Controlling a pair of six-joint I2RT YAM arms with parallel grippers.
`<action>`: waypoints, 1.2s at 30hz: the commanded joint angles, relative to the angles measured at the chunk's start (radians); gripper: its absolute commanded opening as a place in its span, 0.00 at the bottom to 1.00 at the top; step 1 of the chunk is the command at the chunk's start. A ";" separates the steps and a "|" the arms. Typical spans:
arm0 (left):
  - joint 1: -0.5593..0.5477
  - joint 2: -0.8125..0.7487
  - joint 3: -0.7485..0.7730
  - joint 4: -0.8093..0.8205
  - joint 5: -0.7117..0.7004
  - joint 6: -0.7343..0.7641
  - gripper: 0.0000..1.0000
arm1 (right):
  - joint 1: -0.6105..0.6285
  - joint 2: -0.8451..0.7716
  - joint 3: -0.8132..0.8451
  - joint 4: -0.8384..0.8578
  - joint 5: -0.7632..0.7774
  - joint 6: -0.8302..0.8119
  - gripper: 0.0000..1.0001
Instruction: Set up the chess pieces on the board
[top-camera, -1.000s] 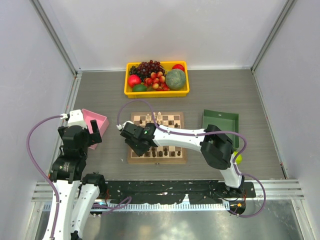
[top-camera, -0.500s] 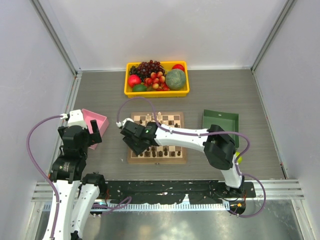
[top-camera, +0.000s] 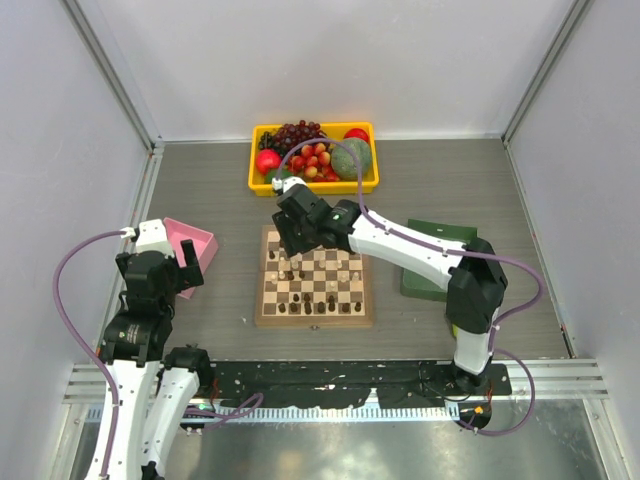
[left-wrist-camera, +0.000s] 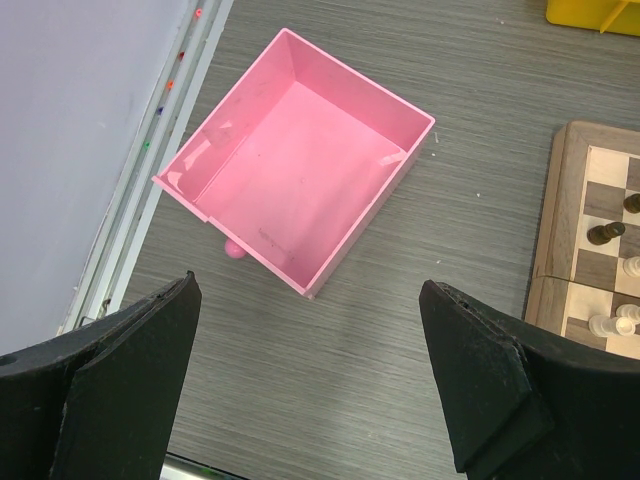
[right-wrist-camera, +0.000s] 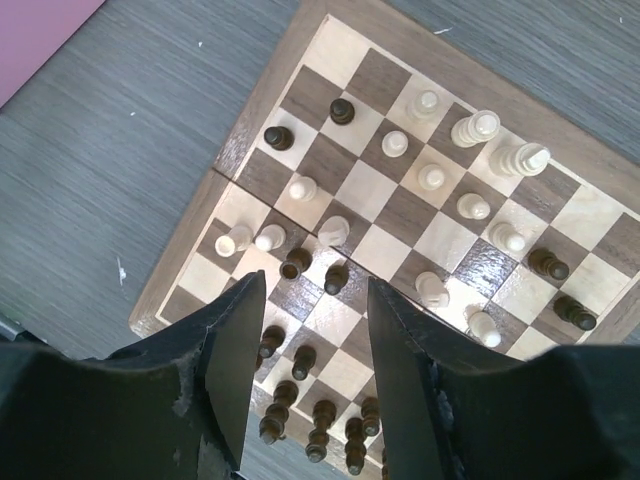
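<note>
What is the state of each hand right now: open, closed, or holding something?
Left hand: open, holding nothing, near the pink tray.
Right hand: open, holding nothing, above the board.

From above, the right arm is covering the board's far edge and part of the green tray. The chess pieces are showing clearly in the right wrist view. In its own wrist view, the right claw is hiding several near chess pieces.
</note>
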 joint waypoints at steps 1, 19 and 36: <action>0.004 0.007 0.001 0.037 -0.012 -0.008 0.99 | -0.012 0.024 0.026 0.015 -0.030 0.011 0.52; 0.004 0.024 0.001 0.038 -0.004 -0.008 0.99 | -0.003 0.094 0.002 0.001 -0.093 0.037 0.44; 0.004 0.030 0.001 0.037 0.001 -0.008 0.99 | 0.019 0.170 0.040 -0.003 -0.073 0.020 0.40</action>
